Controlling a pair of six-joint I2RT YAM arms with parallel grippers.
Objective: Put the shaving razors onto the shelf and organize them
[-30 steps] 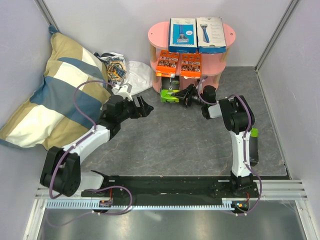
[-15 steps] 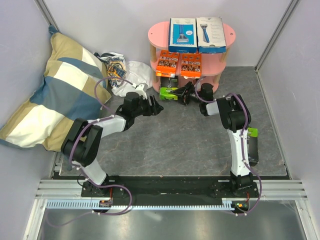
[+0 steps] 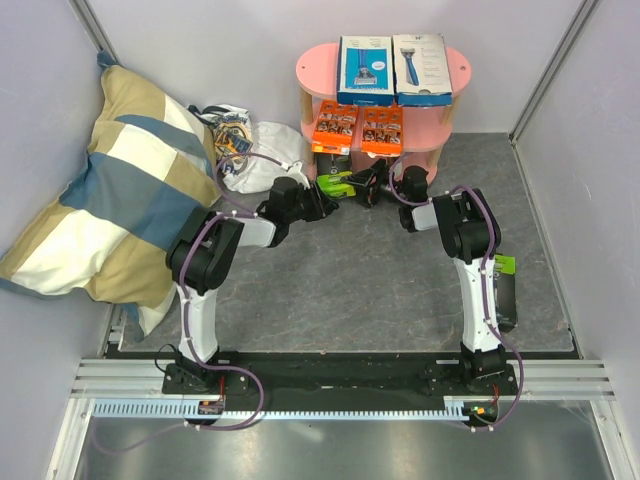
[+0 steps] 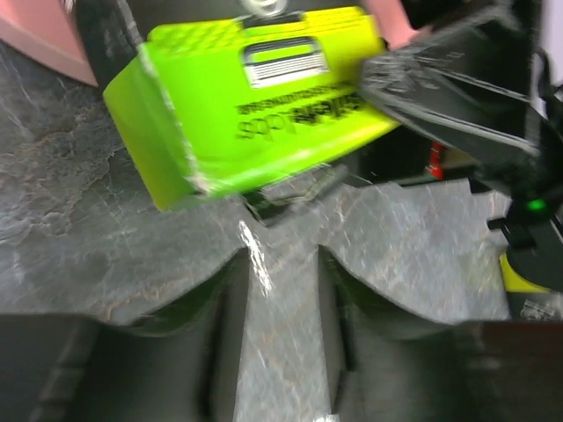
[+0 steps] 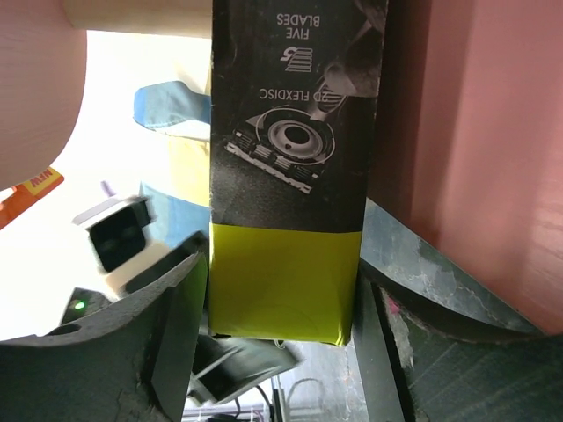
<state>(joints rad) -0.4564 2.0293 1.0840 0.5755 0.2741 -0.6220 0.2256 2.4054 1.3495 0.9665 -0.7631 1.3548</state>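
The pink shelf (image 3: 455,62) carries a blue box (image 3: 364,70) and a white box (image 3: 420,68) on top. Two orange cards (image 3: 336,125) (image 3: 382,128) lie on its middle tier. A lime-green-and-black box (image 3: 337,183) lies at the front of the lowest tier, black end inward. My right gripper (image 3: 372,187) (image 5: 280,264) straddles its lime end (image 5: 281,299) with the jaws slightly wider than the box. My left gripper (image 3: 318,205) (image 4: 280,255) sits just in front of the same box (image 4: 255,105), its jaws narrow, with only floor between them.
A striped pillow (image 3: 110,180) fills the left side. A white plastic bag (image 3: 255,150) of small items lies beside the shelf's left post. Grey walls close in behind and on both sides. Grey floor (image 3: 350,270) lies between the arms.
My left arm swung right to the shelf's foot and its jaws narrowed. The right jaws widened around the lime-green-and-black box, which shifted slightly toward the shelf.
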